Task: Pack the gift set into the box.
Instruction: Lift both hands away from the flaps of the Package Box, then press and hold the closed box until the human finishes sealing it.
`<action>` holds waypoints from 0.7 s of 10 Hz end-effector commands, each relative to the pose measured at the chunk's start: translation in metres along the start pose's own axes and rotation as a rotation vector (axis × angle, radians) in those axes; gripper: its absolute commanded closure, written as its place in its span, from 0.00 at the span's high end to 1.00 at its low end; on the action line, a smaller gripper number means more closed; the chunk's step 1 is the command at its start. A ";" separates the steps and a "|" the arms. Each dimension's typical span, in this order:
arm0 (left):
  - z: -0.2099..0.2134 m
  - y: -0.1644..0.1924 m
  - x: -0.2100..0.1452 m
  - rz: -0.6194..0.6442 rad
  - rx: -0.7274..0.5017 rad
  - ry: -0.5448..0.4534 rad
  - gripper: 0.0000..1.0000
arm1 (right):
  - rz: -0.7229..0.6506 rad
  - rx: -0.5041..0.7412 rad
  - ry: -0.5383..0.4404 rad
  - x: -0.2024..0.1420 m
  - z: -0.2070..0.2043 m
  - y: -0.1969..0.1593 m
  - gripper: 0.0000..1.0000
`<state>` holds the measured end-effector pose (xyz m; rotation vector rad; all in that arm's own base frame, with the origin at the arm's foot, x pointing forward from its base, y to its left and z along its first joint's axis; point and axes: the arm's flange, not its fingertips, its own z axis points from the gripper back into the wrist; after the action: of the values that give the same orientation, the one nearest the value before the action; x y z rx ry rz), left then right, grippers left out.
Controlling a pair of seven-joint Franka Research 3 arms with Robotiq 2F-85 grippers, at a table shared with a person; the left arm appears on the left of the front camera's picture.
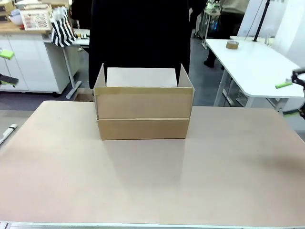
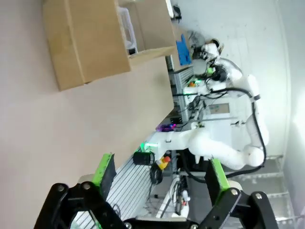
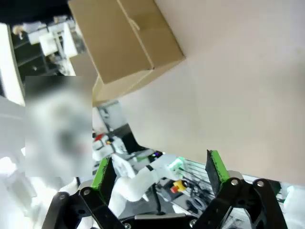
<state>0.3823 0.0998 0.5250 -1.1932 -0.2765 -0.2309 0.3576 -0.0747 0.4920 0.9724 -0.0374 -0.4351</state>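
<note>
The box is a brown cardboard carton standing at the far middle of the table with its top flaps raised. It also appears as the box and the box in the two wrist views. Something white and partly clear sits inside it; I cannot tell whether this is the gift set. My left gripper is open and holds nothing, well away from the box. My right gripper is open too. It hangs at the table's right edge as the right gripper, far from the box.
A person in dark clothes stands right behind the box. The beige table stretches bare in front of it. A white side table with a tape roll is at the back right, a counter at the back left.
</note>
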 end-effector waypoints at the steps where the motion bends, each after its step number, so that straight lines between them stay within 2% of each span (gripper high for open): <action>1: -0.007 -0.019 -0.003 -0.038 0.007 -0.026 1.00 | 0.011 -0.065 0.006 0.004 0.005 0.017 1.00; 7: -0.007 -0.019 -0.003 -0.038 0.007 -0.026 1.00 | 0.011 -0.065 0.006 0.004 0.005 0.017 1.00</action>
<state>0.3744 0.0900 0.5379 -1.1650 -0.2985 -0.2477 0.3690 -0.0693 0.5074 0.9215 -0.0380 -0.4269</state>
